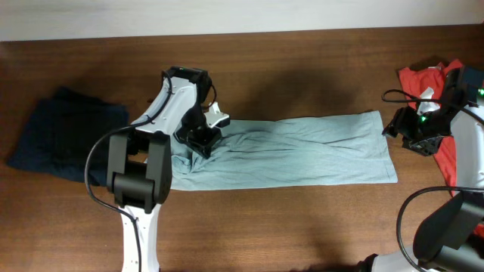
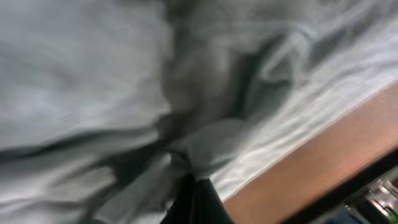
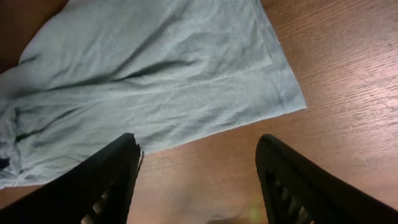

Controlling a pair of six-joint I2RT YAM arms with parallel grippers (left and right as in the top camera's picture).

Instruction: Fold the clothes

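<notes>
- One pale green garment (image 1: 302, 151) lies stretched flat across the desk (image 1: 302, 68), running from the centre toward 3 o'clock.
- Left end effector (image 1: 198, 140) is pressed into the garment's bunched end on the 9 o'clock side. Its wrist view shows mostly blurred cloth, and it is shut.
- Right end effector (image 3: 199, 146) hangs spread wide and empty over bare wood, just beyond the hemmed corner.
- Navy clothing (image 1: 64, 136) sits at 9 o'clock, and a red garment (image 1: 431, 79) at 2 o'clock.

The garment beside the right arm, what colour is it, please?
The garment is red-orange; overhead view shows it best.
</notes>
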